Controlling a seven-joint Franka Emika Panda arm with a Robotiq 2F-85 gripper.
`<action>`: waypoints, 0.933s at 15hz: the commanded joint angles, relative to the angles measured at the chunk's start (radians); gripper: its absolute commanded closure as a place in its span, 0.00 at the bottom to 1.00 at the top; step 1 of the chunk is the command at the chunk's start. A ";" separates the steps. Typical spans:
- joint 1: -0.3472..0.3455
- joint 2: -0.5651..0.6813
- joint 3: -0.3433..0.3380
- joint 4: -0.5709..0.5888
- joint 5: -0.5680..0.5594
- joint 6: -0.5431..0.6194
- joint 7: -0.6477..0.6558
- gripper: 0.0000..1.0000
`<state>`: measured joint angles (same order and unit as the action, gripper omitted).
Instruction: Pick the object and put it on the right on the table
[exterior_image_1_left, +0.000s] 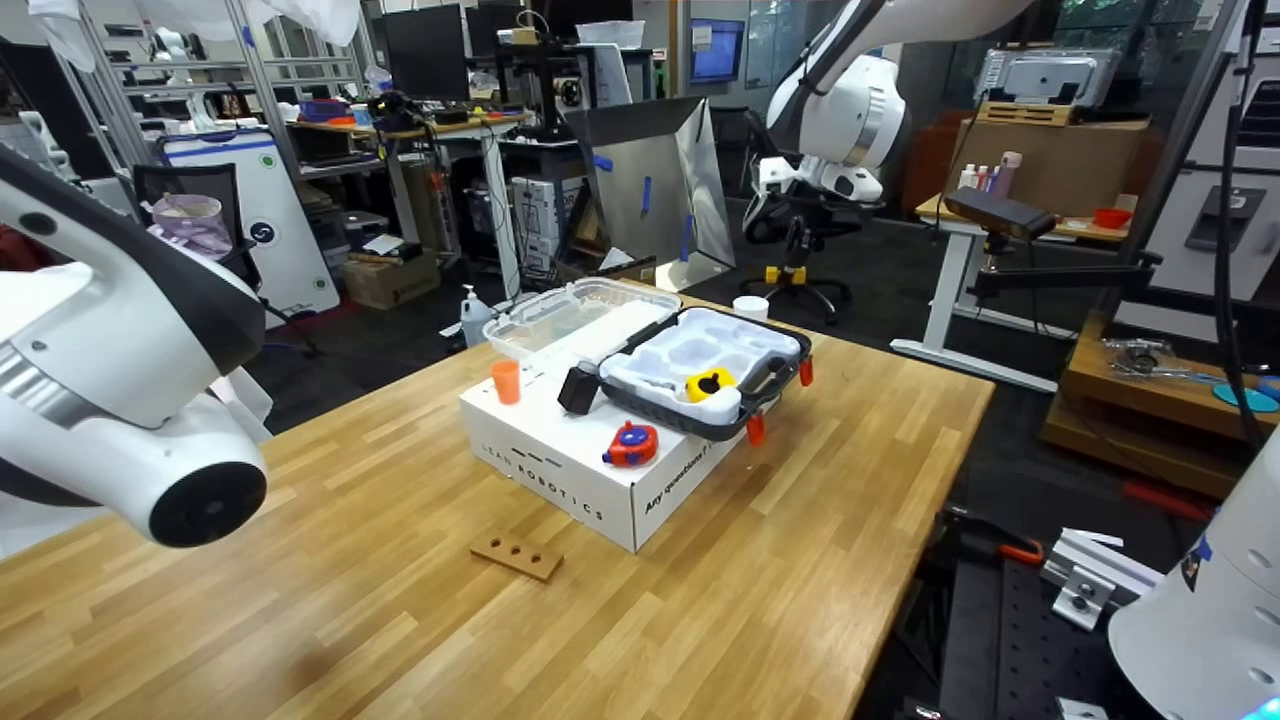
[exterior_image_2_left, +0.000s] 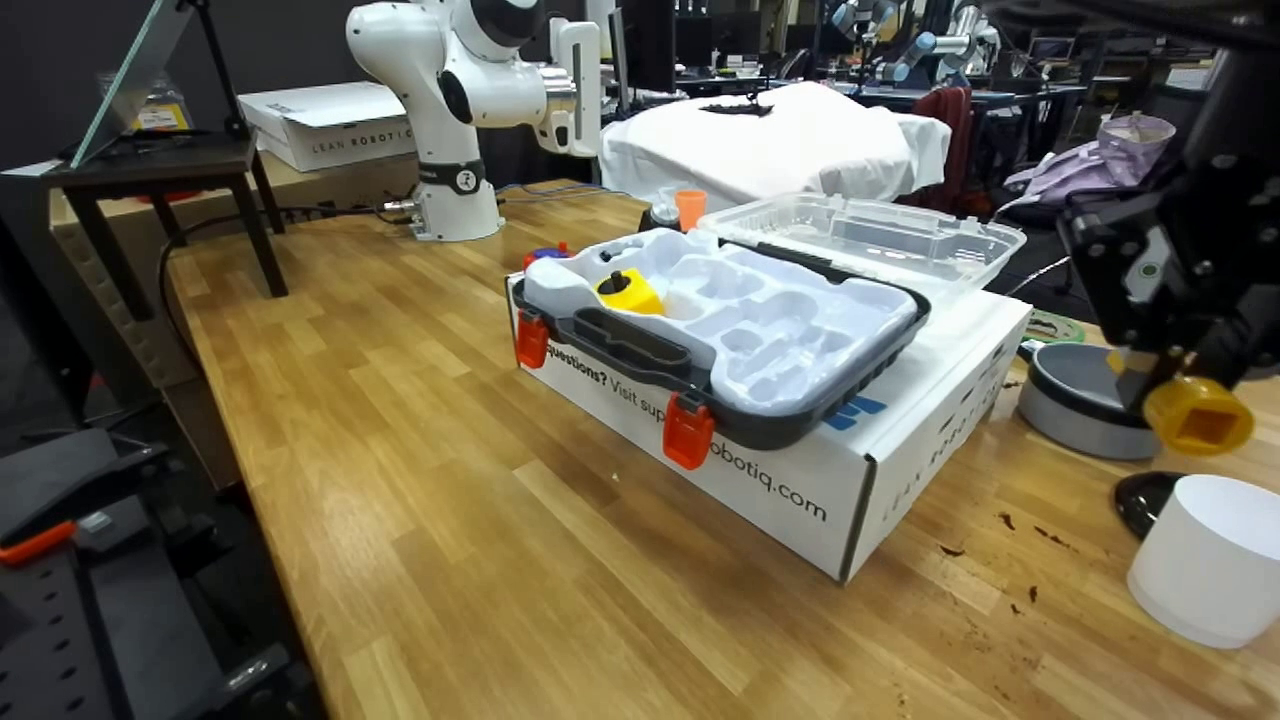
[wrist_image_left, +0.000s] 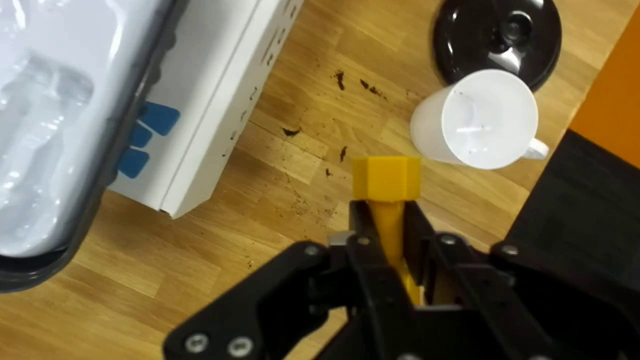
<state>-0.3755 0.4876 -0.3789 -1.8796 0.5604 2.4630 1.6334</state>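
The object, a small yellow-orange peg (wrist_image_left: 386, 178) with a wide faceted head, is in my gripper (wrist_image_left: 384, 215). In the wrist view both black fingers press on its narrower shank, and the head sticks out past the fingertips. In an exterior view my gripper (exterior_image_2_left: 1150, 365) is at the right, and the peg's head (exterior_image_2_left: 1198, 415) points down and towards that camera, above the table and near the white cup. The table (exterior_image_2_left: 430, 500) is light-brown planked wood; it also shows in an exterior view (exterior_image_1_left: 400, 630).
A white box (exterior_image_1_left: 560, 470) carries an open case (exterior_image_2_left: 760, 325) with a yellow-and-black item (exterior_image_2_left: 630, 292). A white cup (exterior_image_2_left: 1210, 560), a dark round lid (wrist_image_left: 500, 37) and a grey disc (exterior_image_2_left: 1080, 405) are near my gripper. A tan holed strip (exterior_image_1_left: 515, 555) lies on the table.
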 joint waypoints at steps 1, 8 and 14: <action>-0.010 0.038 -0.008 0.011 -0.010 0.029 0.137 0.95; -0.029 0.083 0.016 -0.015 -0.006 0.009 0.215 0.95; -0.032 0.104 0.033 -0.040 -0.013 0.030 0.177 0.95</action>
<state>-0.3849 0.5919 -0.3683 -1.9117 0.5570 2.4769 1.8268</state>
